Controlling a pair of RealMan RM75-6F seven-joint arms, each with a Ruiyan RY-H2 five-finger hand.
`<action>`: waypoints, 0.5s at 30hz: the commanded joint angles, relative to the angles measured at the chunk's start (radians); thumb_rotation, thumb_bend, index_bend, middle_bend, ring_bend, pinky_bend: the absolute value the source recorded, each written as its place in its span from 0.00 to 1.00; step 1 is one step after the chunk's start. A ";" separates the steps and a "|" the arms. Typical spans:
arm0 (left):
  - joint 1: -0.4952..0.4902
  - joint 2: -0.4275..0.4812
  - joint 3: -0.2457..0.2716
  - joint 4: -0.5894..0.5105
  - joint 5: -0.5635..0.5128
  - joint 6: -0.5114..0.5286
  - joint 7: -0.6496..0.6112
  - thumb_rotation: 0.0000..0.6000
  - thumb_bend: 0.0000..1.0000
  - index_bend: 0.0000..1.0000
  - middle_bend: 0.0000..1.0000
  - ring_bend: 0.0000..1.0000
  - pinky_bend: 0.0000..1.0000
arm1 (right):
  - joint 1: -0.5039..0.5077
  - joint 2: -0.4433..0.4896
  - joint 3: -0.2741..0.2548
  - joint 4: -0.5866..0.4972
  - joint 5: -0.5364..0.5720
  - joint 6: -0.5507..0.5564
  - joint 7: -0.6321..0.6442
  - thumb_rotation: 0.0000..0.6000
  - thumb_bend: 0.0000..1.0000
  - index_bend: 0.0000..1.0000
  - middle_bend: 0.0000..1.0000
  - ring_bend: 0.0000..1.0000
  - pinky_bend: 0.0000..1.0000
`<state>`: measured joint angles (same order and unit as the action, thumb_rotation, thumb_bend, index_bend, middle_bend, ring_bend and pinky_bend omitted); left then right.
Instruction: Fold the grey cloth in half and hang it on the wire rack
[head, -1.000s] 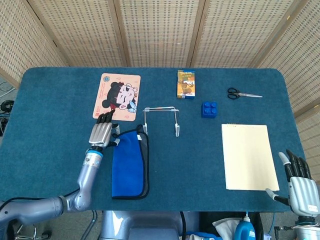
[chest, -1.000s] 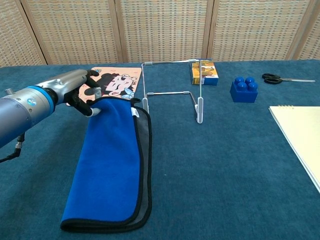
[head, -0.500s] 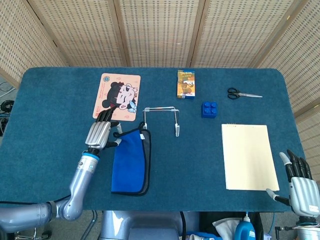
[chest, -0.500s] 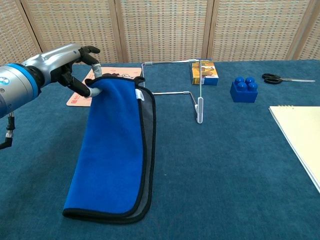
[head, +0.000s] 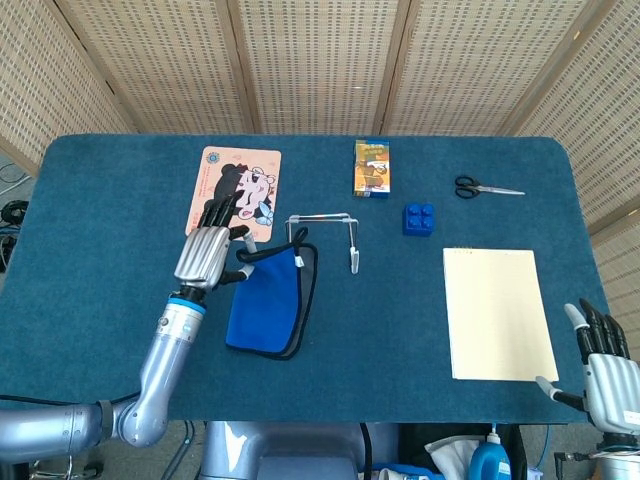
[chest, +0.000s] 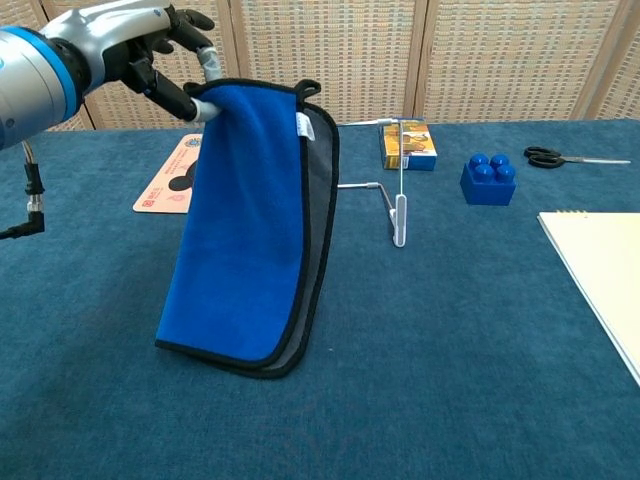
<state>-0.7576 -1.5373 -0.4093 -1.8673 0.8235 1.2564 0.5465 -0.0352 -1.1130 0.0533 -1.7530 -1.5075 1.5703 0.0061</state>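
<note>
The left hand (chest: 140, 45) is gripping the folded cloth (chest: 250, 220) by its top corner, raised above the surface (chest: 450, 360). The cloth is hanging with its long axis nearly upright, blue side facing out, the grey layer showing along its right edge, and its folded bottom edge seems to be just touching the blue surface, though the chest view does not settle this. It is hanging just left of the wire rack (chest: 385, 185), partly covering the rack's left leg in the chest view. The cartoon mat (head: 233, 190) is lying behind the hand. Beyond the rack are sitting a small box (head: 371, 168), a blue block (head: 419, 218) and scissors (head: 487, 188); a notepad (head: 498, 312) is lying well to the right. The right hand (head: 605, 365) is held still above the surface's near right corner, fingers apart and holding nothing.
</note>
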 joint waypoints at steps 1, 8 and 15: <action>-0.028 0.009 -0.036 -0.030 -0.038 0.008 0.021 1.00 0.54 0.87 0.00 0.00 0.00 | 0.001 0.002 0.001 0.001 0.003 -0.002 0.004 1.00 0.00 0.00 0.00 0.00 0.00; -0.135 -0.017 -0.146 -0.056 -0.178 0.029 0.084 1.00 0.54 0.87 0.00 0.00 0.00 | 0.004 0.004 0.006 0.005 0.017 -0.012 0.017 1.00 0.00 0.00 0.00 0.00 0.00; -0.261 -0.054 -0.236 -0.024 -0.312 0.085 0.162 1.00 0.54 0.87 0.00 0.00 0.00 | 0.010 0.002 0.007 0.010 0.025 -0.027 0.020 1.00 0.00 0.00 0.00 0.00 0.00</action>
<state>-0.9789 -1.5751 -0.6149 -1.9048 0.5471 1.3173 0.6758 -0.0258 -1.1105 0.0605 -1.7438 -1.4837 1.5444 0.0263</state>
